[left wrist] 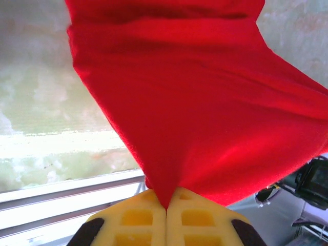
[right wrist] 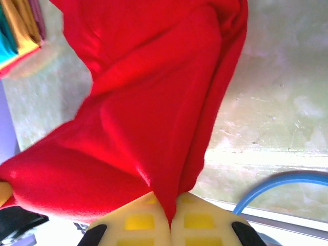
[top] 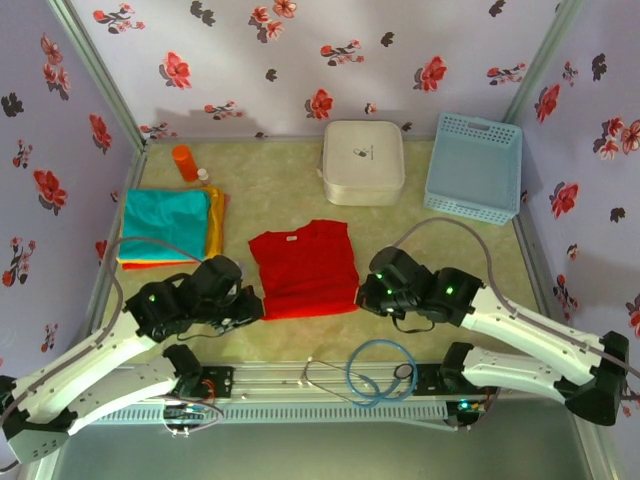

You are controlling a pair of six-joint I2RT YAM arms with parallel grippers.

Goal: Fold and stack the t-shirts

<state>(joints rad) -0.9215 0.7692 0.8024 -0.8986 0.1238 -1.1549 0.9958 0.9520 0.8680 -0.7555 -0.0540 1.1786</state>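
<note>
One red t-shirt (top: 303, 270) lies spread in the middle of the table (top: 270, 190), collar towards the far side, with its near hem pinched at both corners. The left gripper (left wrist: 166, 206) is clamped on the near-left corner and the right gripper (right wrist: 171, 221) on the near-right corner. In each wrist view the cloth fans out from between the yellow pads (left wrist: 138, 218). A stack of folded t-shirts (top: 165, 225), teal on top with orange and yellow edges showing, sits well to the left. Each hold looks thin, taking only a tip of fabric, so a corner could slip free as the lifted hem is carried over. If one arm travels faster or higher than the other, the fold would likely land skewed or wrinkled.
</note>
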